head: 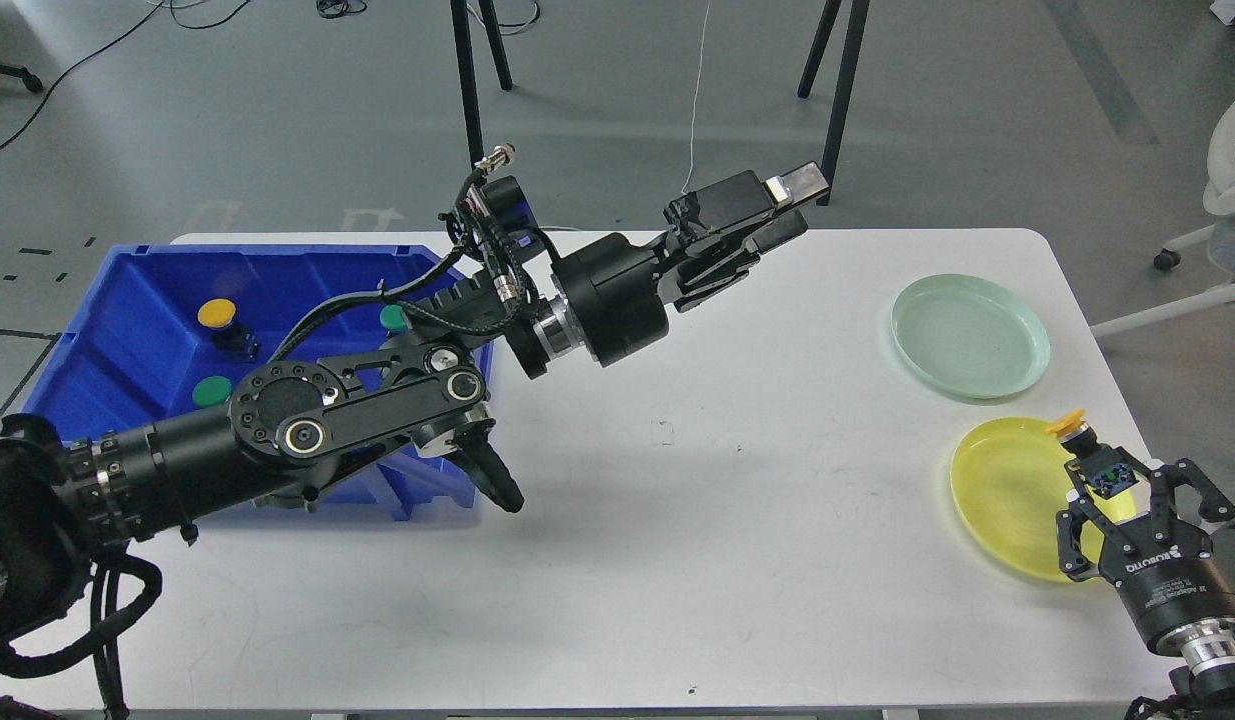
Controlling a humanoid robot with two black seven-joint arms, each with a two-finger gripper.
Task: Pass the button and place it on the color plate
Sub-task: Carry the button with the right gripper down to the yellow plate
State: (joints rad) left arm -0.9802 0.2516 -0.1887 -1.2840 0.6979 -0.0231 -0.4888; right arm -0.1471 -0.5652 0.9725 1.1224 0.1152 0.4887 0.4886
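My right gripper (1112,482) is at the lower right, shut on a yellow-capped button (1067,424) with a black body. It holds the button over the right part of the yellow color plate (1007,490); I cannot tell whether the button touches the plate. My left gripper (792,205) hangs above the table's far middle, fingers wide apart and empty. Another yellow button (217,314) and two green buttons (212,391) lie in the blue bin (127,300).
A pale green plate (967,335) lies behind the yellow one near the table's right edge. My left arm (357,400) stretches across the bin's right side. Stand legs are on the floor beyond the table's far edge.
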